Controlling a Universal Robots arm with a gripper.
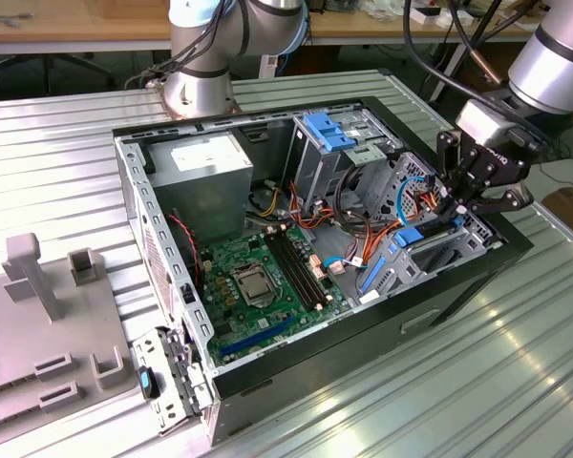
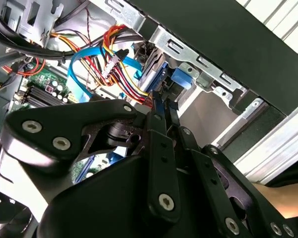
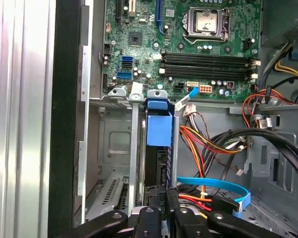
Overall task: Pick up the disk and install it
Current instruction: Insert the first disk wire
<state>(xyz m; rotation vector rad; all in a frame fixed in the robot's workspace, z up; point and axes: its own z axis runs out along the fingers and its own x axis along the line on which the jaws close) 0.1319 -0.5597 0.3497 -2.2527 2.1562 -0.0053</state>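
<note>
Well, the open computer case [image 1: 296,382] lies on its side. At the exterior view's right end its drive cage [image 3: 114,148] holds the disk [image 3: 158,131] on edge in a slot. My gripper [image 3: 165,197] has its jaws drawn together at the disk's near end. I judge the disk heavy, stiff and shock-sensitive, best held by the blue frame's edges. Cage rails sit close on both sides, and cables [image 3: 208,144] crowd just beside

Tight in on the gripper [image 2: 164,104], pinching the near edge of the disk [image 2: 156,73], blue carrier frame showing. Just beside, a red-and-yellow wire bundle [image 2: 120,67] and a blue flat cable [image 2: 82,62]; green motherboard [image 2: 42,87] further back, past them.
</note>
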